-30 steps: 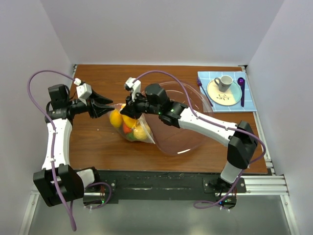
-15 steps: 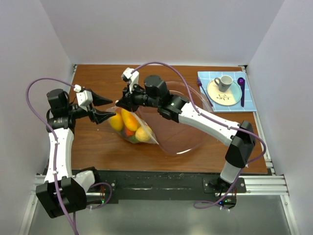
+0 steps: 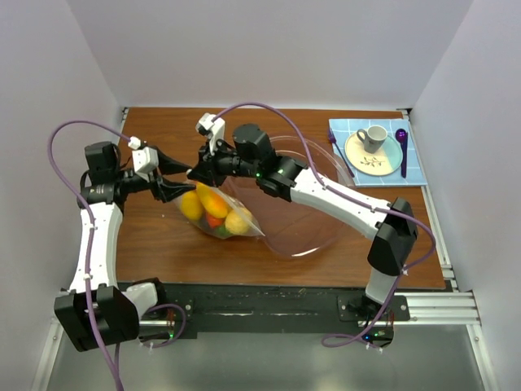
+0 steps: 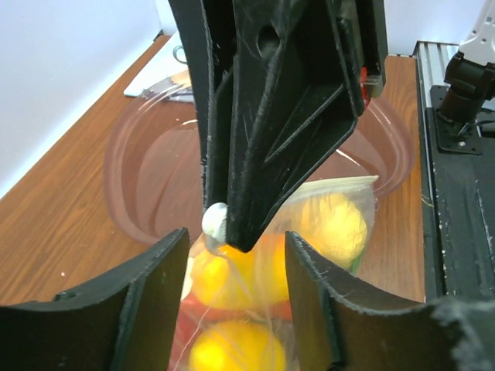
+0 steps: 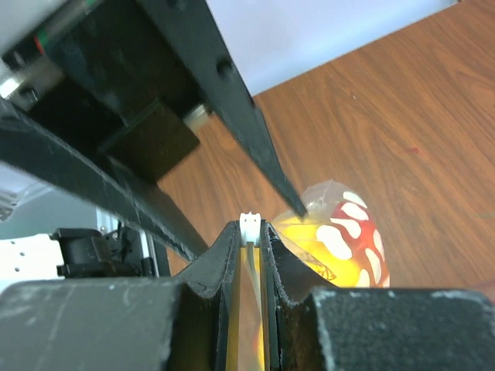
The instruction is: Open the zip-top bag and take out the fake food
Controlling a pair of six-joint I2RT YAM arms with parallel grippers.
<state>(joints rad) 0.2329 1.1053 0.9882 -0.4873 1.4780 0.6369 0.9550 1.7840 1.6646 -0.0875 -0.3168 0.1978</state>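
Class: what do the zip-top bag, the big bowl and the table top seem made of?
Zip-top bag: thin clear plastic film, creased, glossy. Bowl: probably rigid pink-tinted clear plastic; smooth rim. Table top: reddish-brown wood or wood-look laminate; grain shows.

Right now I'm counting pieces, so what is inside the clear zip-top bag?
Inside the clear crinkly plastic zip-top bag: yellow and orange rounded plastic fruits, a red piece. Pieces underneath are covered.

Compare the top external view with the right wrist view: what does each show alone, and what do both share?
Top external only: the pink-tinted bowl, the cup on its plate, the purple spoon. Right wrist only: a close look at the right gripper, jaws pinched shut on the top edge of the zip-top bag. Both: the bag, the fake food inside it, and the wooden table.
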